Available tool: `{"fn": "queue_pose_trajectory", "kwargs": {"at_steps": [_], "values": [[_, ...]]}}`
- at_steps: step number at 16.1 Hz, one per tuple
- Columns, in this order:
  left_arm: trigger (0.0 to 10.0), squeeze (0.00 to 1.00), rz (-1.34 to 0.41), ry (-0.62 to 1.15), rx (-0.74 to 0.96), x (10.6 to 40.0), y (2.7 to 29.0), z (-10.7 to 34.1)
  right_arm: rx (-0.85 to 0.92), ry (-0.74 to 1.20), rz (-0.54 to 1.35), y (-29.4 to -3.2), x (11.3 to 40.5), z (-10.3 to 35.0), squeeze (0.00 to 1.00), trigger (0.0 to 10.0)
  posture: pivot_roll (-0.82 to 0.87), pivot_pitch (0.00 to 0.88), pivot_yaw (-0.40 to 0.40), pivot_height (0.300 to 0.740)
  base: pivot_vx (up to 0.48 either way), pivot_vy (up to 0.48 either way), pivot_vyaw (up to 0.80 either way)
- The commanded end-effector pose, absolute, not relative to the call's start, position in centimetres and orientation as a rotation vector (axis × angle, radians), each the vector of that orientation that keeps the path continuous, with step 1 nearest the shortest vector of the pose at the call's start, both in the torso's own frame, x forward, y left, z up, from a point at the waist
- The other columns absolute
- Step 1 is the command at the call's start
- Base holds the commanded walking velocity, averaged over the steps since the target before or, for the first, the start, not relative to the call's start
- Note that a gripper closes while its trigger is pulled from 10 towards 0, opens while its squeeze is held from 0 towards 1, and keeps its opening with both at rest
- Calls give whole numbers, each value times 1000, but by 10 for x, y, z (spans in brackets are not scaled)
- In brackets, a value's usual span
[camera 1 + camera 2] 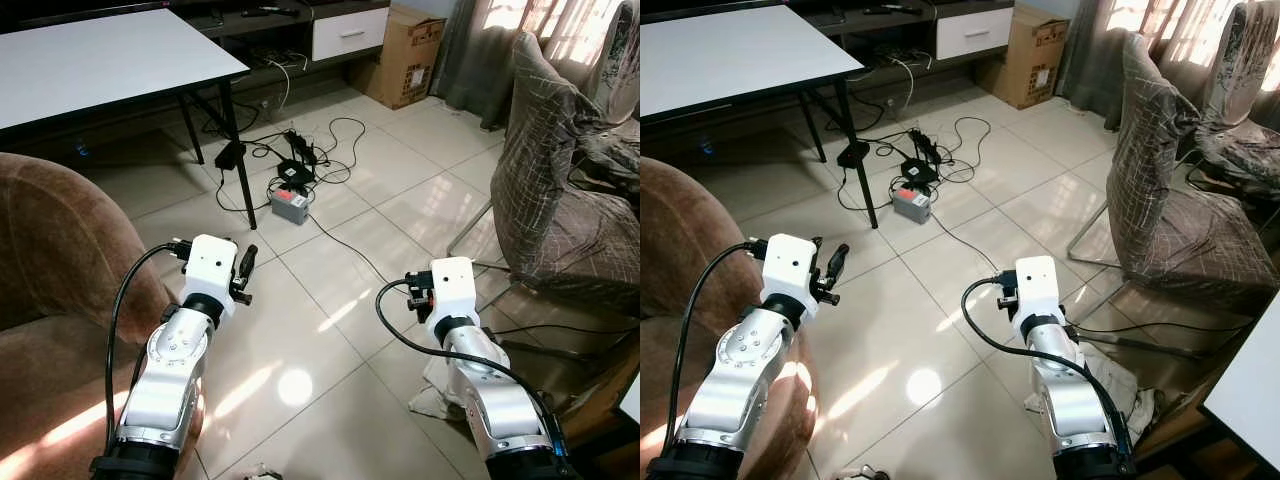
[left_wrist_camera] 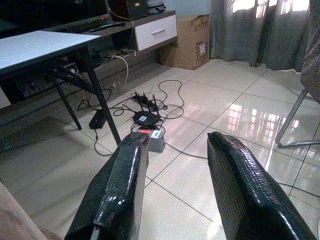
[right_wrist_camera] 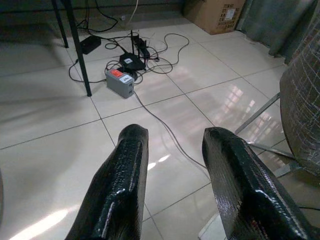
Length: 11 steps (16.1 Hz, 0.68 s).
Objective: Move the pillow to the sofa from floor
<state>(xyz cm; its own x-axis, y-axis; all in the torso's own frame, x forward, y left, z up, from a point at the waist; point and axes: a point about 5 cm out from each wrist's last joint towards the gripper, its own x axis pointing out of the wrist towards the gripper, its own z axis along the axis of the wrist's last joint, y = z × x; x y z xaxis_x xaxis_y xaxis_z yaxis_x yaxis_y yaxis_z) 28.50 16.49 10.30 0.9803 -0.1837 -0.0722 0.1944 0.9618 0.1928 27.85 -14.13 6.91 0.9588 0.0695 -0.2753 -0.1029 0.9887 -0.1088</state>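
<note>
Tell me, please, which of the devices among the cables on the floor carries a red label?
The grey box, the one lying nearest the table leg, has a red label on top. The black devices behind it among the cables show none.

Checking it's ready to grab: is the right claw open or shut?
Open. The right wrist view shows the right claw with its two black fingers apart, bare floor tile visible between them, and nothing held.
</note>
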Motion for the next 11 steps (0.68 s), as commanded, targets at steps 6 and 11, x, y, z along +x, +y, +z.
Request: {"fn": "queue_pose_trajectory", "kwargs": {"at_steps": [6,11], "values": [[10000,0,-185,49,202,281,167,104,-127,259,88,-141,280,71,0,10000,59,0,-25,740,-238,0,0],[10000,0,-190,49,208,280,169,105,-123,262,92,-139,280,70,0,10000,63,0,-21,740,-286,0,0]]}}
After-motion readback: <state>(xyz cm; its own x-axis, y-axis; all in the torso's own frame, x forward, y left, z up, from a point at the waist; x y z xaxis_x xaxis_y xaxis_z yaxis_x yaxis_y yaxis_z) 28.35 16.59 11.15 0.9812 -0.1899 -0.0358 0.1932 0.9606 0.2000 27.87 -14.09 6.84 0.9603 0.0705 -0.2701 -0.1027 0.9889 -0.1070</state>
